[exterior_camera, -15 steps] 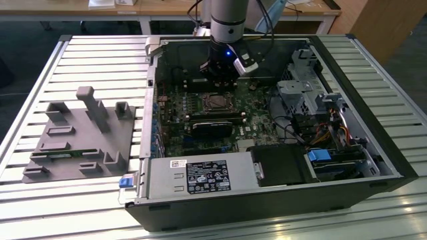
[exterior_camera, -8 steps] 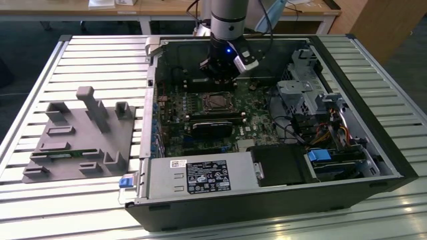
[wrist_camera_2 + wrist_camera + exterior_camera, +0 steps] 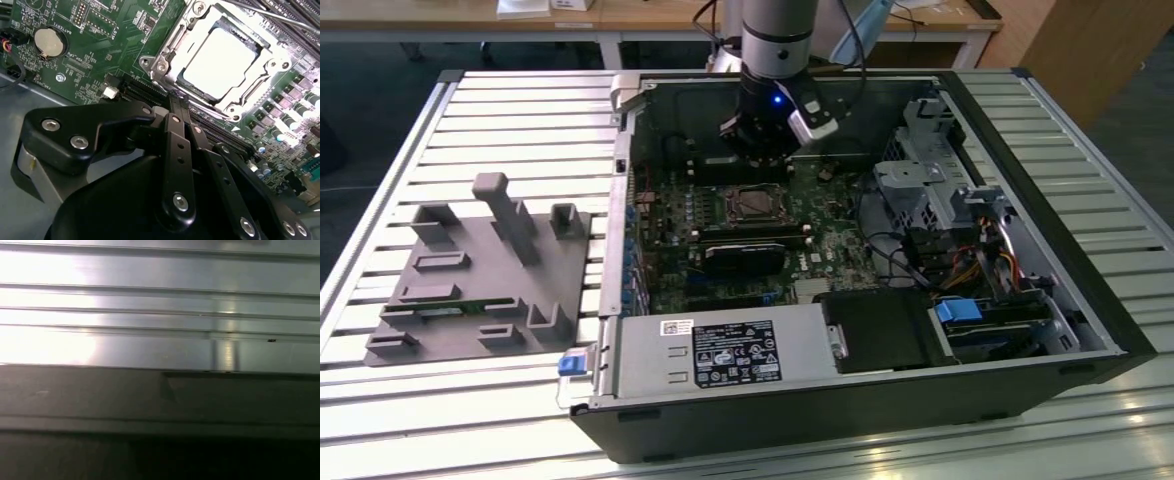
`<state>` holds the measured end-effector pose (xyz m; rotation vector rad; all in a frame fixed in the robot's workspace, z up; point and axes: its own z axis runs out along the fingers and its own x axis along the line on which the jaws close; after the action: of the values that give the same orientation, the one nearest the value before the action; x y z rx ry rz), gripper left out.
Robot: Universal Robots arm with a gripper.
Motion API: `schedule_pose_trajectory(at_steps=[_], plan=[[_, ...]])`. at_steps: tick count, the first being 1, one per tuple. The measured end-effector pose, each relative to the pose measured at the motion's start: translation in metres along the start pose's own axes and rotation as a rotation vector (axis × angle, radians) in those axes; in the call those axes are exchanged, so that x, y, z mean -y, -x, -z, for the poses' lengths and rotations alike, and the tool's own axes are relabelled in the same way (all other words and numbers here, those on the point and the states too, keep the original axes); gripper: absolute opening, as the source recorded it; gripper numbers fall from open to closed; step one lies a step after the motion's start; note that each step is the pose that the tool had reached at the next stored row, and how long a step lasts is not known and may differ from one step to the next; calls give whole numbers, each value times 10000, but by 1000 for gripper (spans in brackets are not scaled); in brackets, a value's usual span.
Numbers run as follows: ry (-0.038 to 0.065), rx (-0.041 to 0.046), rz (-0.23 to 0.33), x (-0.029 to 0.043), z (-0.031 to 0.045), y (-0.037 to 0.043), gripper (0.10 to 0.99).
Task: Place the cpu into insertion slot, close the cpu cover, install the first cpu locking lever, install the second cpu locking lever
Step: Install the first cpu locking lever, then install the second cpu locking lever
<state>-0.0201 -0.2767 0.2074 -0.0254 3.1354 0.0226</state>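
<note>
The cpu (image 3: 220, 62) lies flat in the insertion slot (image 3: 754, 203), its silver-grey top bright under the light. The cpu cover (image 3: 162, 57), a silvery frame, lies down around it with the chip showing through its window. A thin metal lever rod (image 3: 280, 17) runs past the socket's far side. My gripper (image 3: 179, 97) is shut with nothing between its black fingers (image 3: 176, 145), their tips close to the cover's edge. In the exterior view the gripper (image 3: 761, 160) hangs inside the open case, just behind the socket.
The open computer case (image 3: 1067, 330) lies on a slatted metal table (image 3: 150, 300). A grey fixture block (image 3: 480, 265) sits at the exterior view's left. A power supply (image 3: 720, 355), a drive cage (image 3: 921, 185), cables and a coin battery (image 3: 49, 41) surround the board.
</note>
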Motion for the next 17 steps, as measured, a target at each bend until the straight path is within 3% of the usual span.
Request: schedule_pose_trajectory(at_steps=[17], plan=[[1,0,-1,62,1,1,106]])
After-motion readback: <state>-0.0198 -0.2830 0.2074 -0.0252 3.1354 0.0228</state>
